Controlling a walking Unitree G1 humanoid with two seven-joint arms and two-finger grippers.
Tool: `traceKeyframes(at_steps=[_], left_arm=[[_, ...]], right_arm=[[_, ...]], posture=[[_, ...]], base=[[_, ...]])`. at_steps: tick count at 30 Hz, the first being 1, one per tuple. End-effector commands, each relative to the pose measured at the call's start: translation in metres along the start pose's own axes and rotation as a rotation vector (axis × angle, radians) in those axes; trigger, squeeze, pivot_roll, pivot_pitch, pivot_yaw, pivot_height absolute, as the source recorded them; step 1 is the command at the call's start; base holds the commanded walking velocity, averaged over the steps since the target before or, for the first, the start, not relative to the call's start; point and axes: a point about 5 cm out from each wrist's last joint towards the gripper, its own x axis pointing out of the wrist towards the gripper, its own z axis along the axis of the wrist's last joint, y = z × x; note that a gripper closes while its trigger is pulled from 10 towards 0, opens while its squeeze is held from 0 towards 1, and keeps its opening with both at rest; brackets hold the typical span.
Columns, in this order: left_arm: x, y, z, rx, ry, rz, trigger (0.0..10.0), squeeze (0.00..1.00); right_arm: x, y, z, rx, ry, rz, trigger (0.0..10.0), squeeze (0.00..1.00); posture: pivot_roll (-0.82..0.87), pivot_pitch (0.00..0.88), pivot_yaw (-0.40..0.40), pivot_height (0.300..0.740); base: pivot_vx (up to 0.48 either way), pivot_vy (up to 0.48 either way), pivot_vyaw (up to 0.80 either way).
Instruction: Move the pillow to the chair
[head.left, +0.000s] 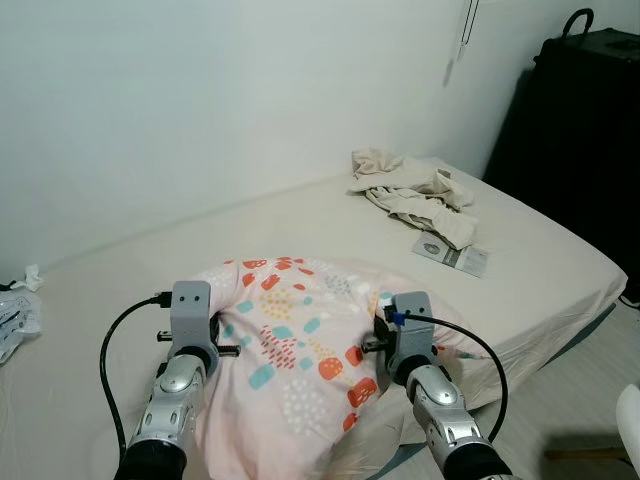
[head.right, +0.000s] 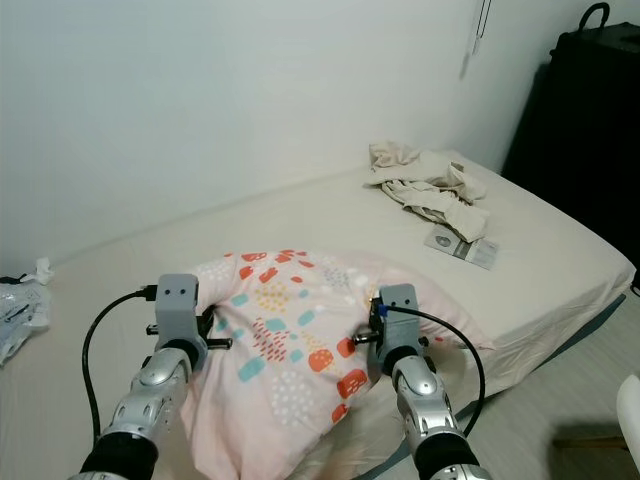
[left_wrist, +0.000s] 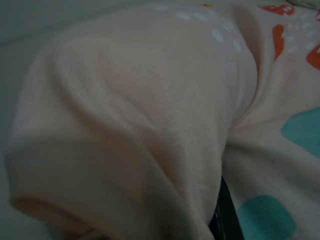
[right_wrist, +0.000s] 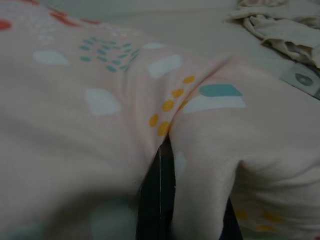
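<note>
One pale pink pillow (head.left: 290, 350) printed with red, teal, white and yellow spots lies on one bed (head.left: 540, 240) with a cream sheet. Two pincers grip it: the left pincer (head.left: 222, 335) and the right pincer (head.left: 372, 335), one on each side. One heap of crumpled beige cloth (head.left: 410, 190) sits farther back, with one flat printed booklet (head.left: 452, 255) beside it. One tall black case (head.left: 580, 130) stands beyond the bed.
</note>
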Motion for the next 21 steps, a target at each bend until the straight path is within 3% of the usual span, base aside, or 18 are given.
traceKeyframes(at_steps=[1,8,11,14,17,19,21], left_arm=[[0.001,-0.003,0.006,-0.001,-0.021,-0.017,10.0,0.00],[0.003,0.006,0.007,-0.037,-0.015,0.019,10.0,0.00],[0.003,0.014,0.007,-0.088,-0.007,0.060,10.0,0.00],[0.004,0.019,0.008,-0.081,-0.012,0.069,10.0,0.00],[0.006,0.023,0.018,-0.036,-0.076,0.081,10.0,0.00],[0.010,0.022,0.024,-0.043,-0.101,0.077,10.0,0.00],[0.009,0.008,0.022,-0.095,-0.135,0.057,10.0,0.00]], right_arm=[[0.001,0.001,0.001,-0.001,0.001,0.004,10.0,0.00],[0.005,0.010,0.003,-0.060,-0.001,0.037,10.0,0.00],[0.005,0.010,0.001,-0.009,0.012,0.056,10.0,0.00],[0.004,0.006,0.000,0.039,0.013,0.033,10.0,0.00],[0.002,0.001,-0.002,0.094,0.017,0.003,10.0,0.00],[0.000,-0.002,-0.006,0.157,0.035,-0.038,10.0,0.00],[-0.004,-0.008,-0.010,0.155,0.043,-0.059,10.0,0.00]], posture=[[-0.01,0.055,0.000,0.740],[0.00,0.050,0.002,0.740],[0.00,0.054,0.004,0.740],[0.00,0.048,0.011,0.740],[-0.01,0.042,0.017,0.740],[-0.02,0.031,0.013,0.740],[-0.02,0.025,0.020,0.740]], base=[[0.000,0.000,0.00],[0.000,0.000,0.00],[0.000,0.000,0.00],[0.000,0.000,0.00],[0.000,0.000,0.00],[0.000,0.000,0.00],[0.000,0.000,0.00]])
